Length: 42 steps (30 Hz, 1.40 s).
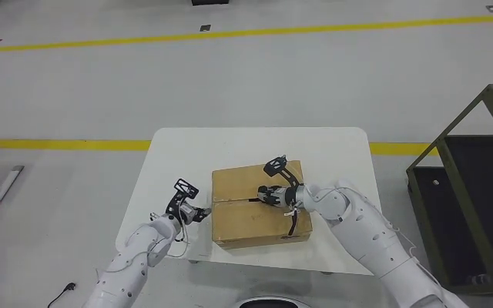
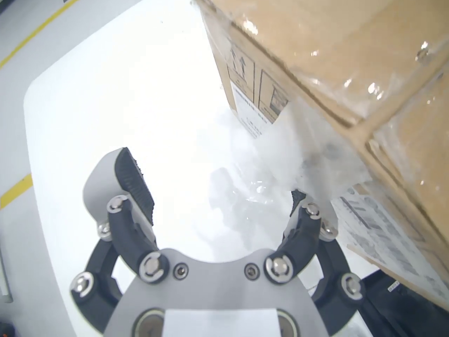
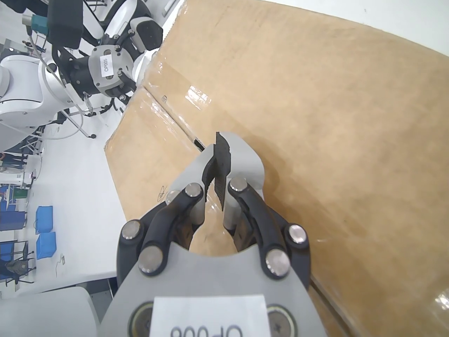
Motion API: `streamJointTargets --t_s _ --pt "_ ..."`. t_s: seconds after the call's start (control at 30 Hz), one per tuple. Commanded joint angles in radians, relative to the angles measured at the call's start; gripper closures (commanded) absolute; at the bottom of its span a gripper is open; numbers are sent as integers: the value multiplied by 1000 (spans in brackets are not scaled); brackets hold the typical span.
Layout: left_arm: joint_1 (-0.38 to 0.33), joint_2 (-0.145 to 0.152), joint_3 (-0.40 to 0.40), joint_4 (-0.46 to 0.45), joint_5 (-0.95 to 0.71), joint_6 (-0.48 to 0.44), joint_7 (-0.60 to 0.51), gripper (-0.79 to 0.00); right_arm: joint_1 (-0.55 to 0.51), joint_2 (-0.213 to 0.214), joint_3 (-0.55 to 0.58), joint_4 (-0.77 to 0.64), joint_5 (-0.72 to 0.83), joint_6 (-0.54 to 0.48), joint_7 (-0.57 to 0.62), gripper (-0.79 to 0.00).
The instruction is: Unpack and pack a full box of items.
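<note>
The box (image 1: 260,204) is a closed cardboard carton sitting on the white table (image 1: 254,146), a little toward the near edge. Its two top flaps meet in a seam (image 1: 239,202) that runs across the lid. From the right wrist camera I see glossy clear tape (image 3: 196,96) over that seam, and a short dark slit where the flaps part just ahead of my fingertips.

My right gripper (image 1: 266,196) is over the middle of the lid, right at the seam. In its own view the right gripper (image 3: 219,156) has its two ribbed pads pressed together, and I see nothing between them. The tips hang just above the cardboard (image 3: 315,106). I cannot tell whether they touch it.

My left gripper (image 1: 202,212) is beside the left end of the box, low over the table. In the left wrist view the left gripper (image 2: 214,182) stands wide apart and grips nothing. A loose, crumpled strip of clear tape (image 2: 301,149) hangs off the end face of the box (image 2: 315,36) and drapes down over one fingertip (image 2: 298,199). The other finger (image 2: 135,177) is well apart from it over bare tabletop (image 2: 105,89). The end face carries printed labels and handling arrows.
</note>
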Motion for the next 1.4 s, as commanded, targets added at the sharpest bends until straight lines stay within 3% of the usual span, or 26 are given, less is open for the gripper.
streamJointTargets --t_s 0.0,0.2,0.4,1.37 --pt "3 -2 -4 -4 9 30 42 -785 1 0 0 1 0 1 2 0" --pt "25 -3 -39 -29 6 92 114 -785 2 -3 -2 5 2 -1 5 0" --pt "49 -1 -62 -76 -2 69 154 -785 5 -5 -6 9 1 -5 5 0" --pt "58 -15 -71 -297 15 20 96 -785 -39 16 69 -60 -19 15 15 0"
